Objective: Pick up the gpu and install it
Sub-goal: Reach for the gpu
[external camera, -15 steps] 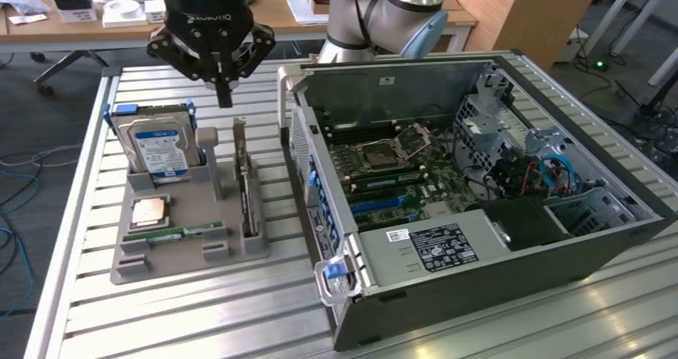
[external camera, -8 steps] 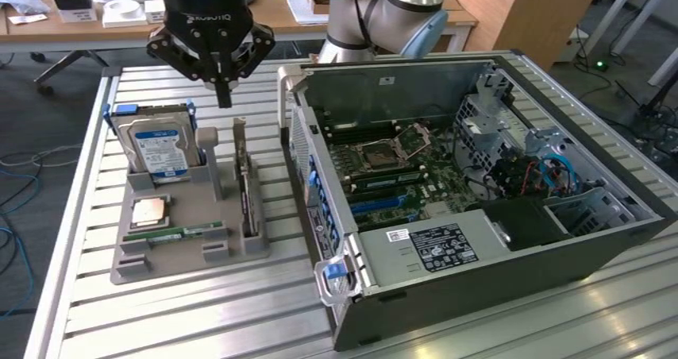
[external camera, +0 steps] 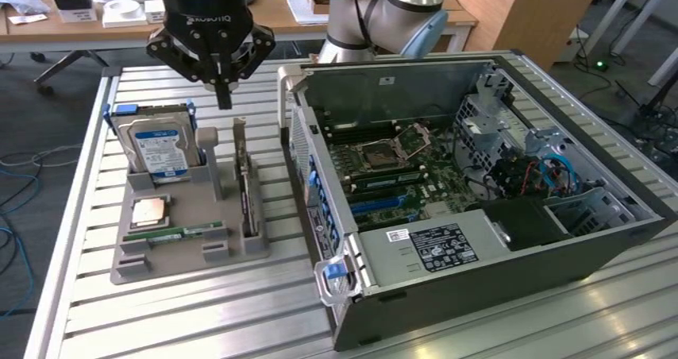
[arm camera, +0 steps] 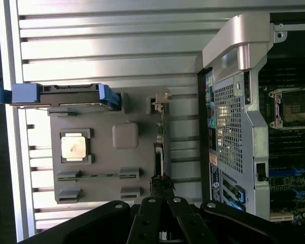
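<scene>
Workshop scene: one robot arm over a slatted metal desk (external camera: 85,295). Landmark is the grey parts holder (external camera: 244,248) standing on that desk.

The gpu (external camera: 246,186) stands on its long edge in a slot along the holder's side that faces an open PC case (external camera: 509,287), which sits just beside the holder. It's seen edge-on, so it reads as a thin dark upright slab. What looks like its pale metal bracket is at the holder's end farthest from the exterior camera. The cooler face can't be made out.

Also in the holder:
- hard drive (external camera: 157,148) w/ blue rails, upright at that same far end
- square CPU (external camera: 148,210), flat, mid-holder
- narrow green memory stick (external camera: 175,233), on its long edge, toward the near end

The black claw (external camera: 224,102) hangs above the holder, approx. over the gpu's mid-length, apart from it & not touching. Its fingers are pressed fully together & it holds nothing.

Handling, as a judgement:
- The card is prob. light to moderate in weight, stiff & not slippery.
- It is fragile: bare circuit board, small parts, connector edge down in the slot.
- The slot keeps it upright, so only its upper part is free to grip.
- Best hold looks like the exposed top edge near mid-length, pinching across the two flat faces (board & cooler).
- A grip right at the bracket end would likely let the card tilt.
</scene>
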Robot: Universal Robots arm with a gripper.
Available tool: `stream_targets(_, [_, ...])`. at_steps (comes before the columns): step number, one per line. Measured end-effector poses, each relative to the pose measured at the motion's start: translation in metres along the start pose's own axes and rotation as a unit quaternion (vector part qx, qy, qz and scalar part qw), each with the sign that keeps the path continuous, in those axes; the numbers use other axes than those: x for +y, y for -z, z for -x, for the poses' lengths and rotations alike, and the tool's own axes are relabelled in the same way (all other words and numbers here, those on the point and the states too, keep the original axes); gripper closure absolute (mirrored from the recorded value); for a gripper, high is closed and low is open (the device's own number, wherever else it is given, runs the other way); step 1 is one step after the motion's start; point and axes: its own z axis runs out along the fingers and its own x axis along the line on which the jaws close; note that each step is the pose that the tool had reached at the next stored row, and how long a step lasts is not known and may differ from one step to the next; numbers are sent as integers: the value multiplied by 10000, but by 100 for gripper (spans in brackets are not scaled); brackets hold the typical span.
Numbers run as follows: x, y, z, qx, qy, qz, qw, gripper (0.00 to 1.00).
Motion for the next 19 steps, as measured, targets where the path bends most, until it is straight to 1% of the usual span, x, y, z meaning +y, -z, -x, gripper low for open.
stream_targets(4, [-1, 0, -2, 0, 1, 0, 10000, 89])
stream_targets(10, [-6, -7, -34, 0, 2, -5, 10000, 89])
stream_targets(13, [-30, -6, -33, -1, 2, -16, 10000, 89])
stream_targets(19, [-76, -5, -58, -1, 11, -18, 10000, 89])
